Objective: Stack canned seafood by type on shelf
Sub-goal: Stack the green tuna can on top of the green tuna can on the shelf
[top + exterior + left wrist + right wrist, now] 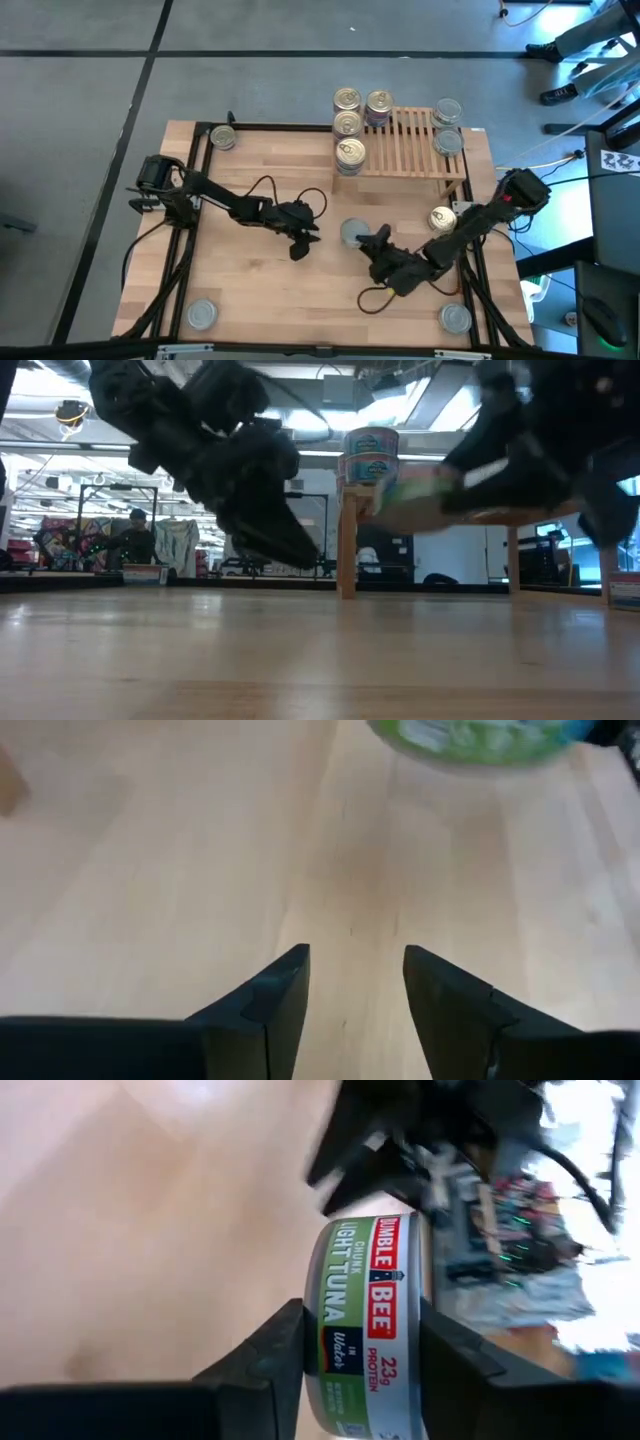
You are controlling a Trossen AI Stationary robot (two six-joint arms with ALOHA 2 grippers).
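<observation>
My right gripper is shut on a tuna can with a green label, in the air over the table's middle. My left gripper hangs open just left of it, with bare tabletop between its fingers. The shelf, a rack of light slats, stands at the far edge. Several gold-topped cans stand at its left end and two silver-topped ones at its right end. In the low view two cans stand stacked on the shelf's left end. My right gripper pinches the can between its two fingers, one on each flat end, with the green label wall facing the wrist camera. In the low view the can hangs clear of the table, in front of the shelf's top.
Loose cans rest on the table at the far left corner, near the right edge, and at the near left and near right corners. Cables trail beside both arms. Bare wood lies between the arms and the shelf.
</observation>
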